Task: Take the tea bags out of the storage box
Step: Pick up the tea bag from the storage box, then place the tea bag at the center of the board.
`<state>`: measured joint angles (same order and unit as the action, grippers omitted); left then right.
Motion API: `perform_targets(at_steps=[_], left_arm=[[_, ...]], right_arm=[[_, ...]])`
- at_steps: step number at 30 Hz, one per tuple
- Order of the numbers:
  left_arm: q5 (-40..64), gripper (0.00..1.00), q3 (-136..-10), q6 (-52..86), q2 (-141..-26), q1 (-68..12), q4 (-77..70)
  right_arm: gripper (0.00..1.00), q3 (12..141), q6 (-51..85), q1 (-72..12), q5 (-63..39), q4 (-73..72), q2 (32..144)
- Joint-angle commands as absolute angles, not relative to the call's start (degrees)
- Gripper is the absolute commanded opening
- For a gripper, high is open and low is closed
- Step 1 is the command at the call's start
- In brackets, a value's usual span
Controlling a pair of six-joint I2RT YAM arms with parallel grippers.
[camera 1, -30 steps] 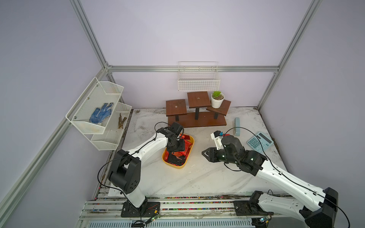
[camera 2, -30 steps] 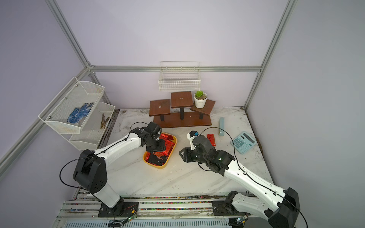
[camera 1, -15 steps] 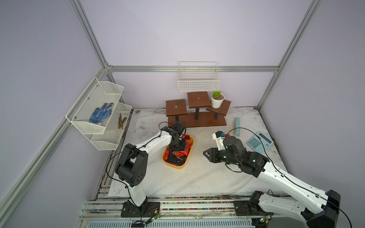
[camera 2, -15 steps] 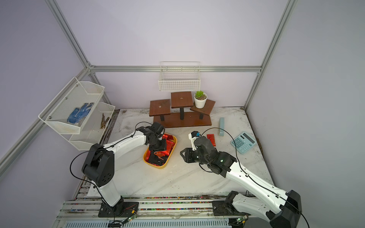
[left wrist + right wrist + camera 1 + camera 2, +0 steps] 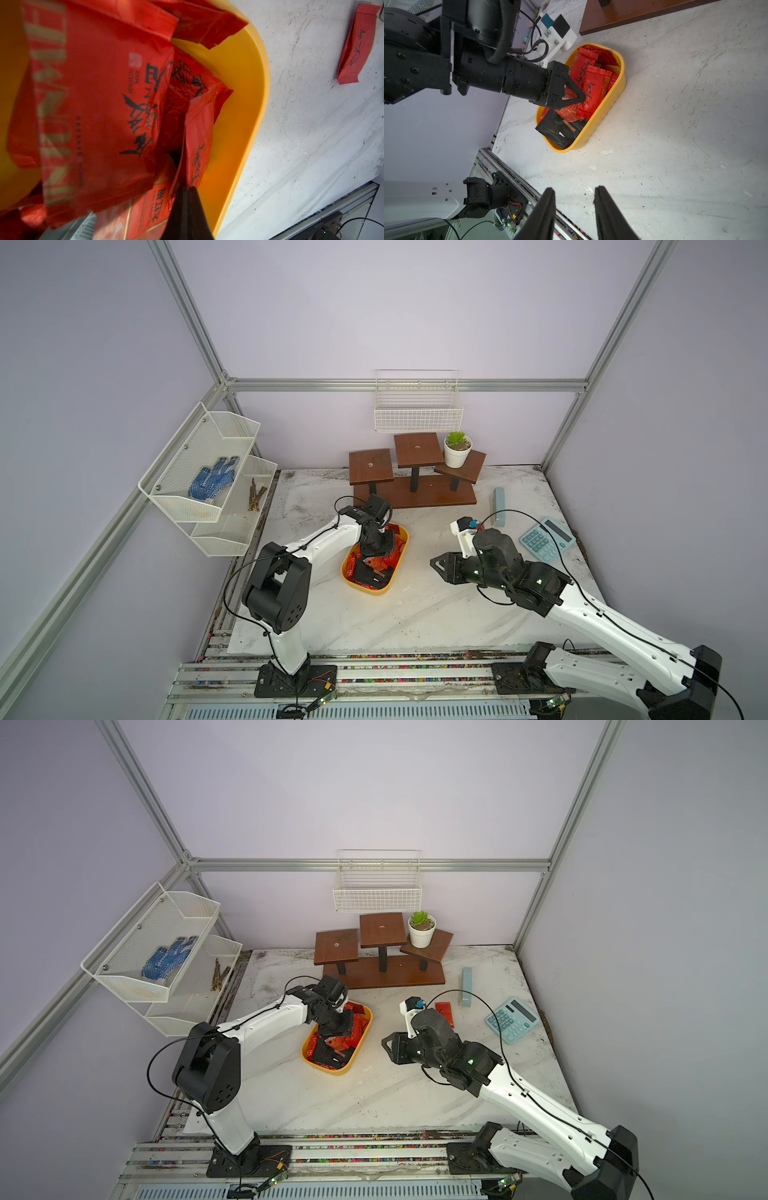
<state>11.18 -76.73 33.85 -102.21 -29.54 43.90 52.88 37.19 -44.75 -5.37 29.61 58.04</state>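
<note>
1. At the back of the worktop (image 5: pixel 415 614) stands a brown stepped stand (image 5: pixel 411 493) with a potted plant (image 5: pixel 456 448); a calculator (image 5: pixel 546 539) and a pale block (image 5: pixel 498 506) lie to the right; wire shelves (image 5: pixel 187 499) holding a blue glove (image 5: pixel 212 477) hang on the left wall.
2. The storage box (image 5: pixel 370 591) sits left of centre on the worktop; the left tool (image 5: pixel 582 96) dips into it and covers its far half in both top views.
3. The left tool is clamped tight; in the left wrist view a red tea bag (image 5: pixel 197 141) is pinched by its edge between the jaws.
4. The right tool (image 5: pixel 574 199) hangs over bare worktop to the right of the box, not touching it; its jaws are narrowly parted with nothing between them.
5. The tea bags (image 5: pixel 583 62) lie jumbled and overlapping, too tangled to count; black tea bags (image 5: pixel 556 126) fill the box's near end; the left wrist view is blurred close up.
6. A loose tea bag (image 5: pixel 444 1011) lies flat on the worktop right of the box; in a top view the right arm's wrist hides most of it.
7. The box's long axis runs from the near edge toward the back, slanting right.
</note>
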Motion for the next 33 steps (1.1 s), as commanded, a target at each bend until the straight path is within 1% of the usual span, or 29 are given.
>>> perform_targets(at_steps=[1, 7, 12, 16, 22, 29, 33], left_arm=[[11.63, 0.00, -79.43, 34.12, -100.33, -29.37, 44.26], [10.92, 0.00, -82.05, 33.25, -96.70, -29.36, 47.77], [13.73, 0.00, -83.64, 35.07, -93.37, -29.44, 47.03], [16.33, 0.00, -85.51, 37.31, -93.45, -30.77, 44.54], [18.39, 0.00, -90.50, 40.76, -98.79, -34.50, 40.02], [20.16, 0.00, -96.75, 44.76, -108.20, -37.56, 35.05], [21.41, 0.00, -100.28, 47.05, -114.16, -39.01, 31.90]], right_arm=[[0.38, 52.39, 36.34, -45.04, -4.02, 30.43, 56.40], [0.39, 54.93, 33.55, -44.74, -0.04, 33.62, 55.37], [0.41, 57.75, 30.88, -43.40, 3.75, 37.22, 54.08], [0.41, 58.87, 29.59, -41.31, 5.22, 39.17, 53.35], [0.40, 59.00, 28.83, -35.81, 7.21, 42.62, 53.67], [0.39, 56.24, 27.60, -28.51, 4.03, 42.47, 51.02], [0.39, 54.73, 27.84, -25.85, 2.54, 42.44, 49.14]])
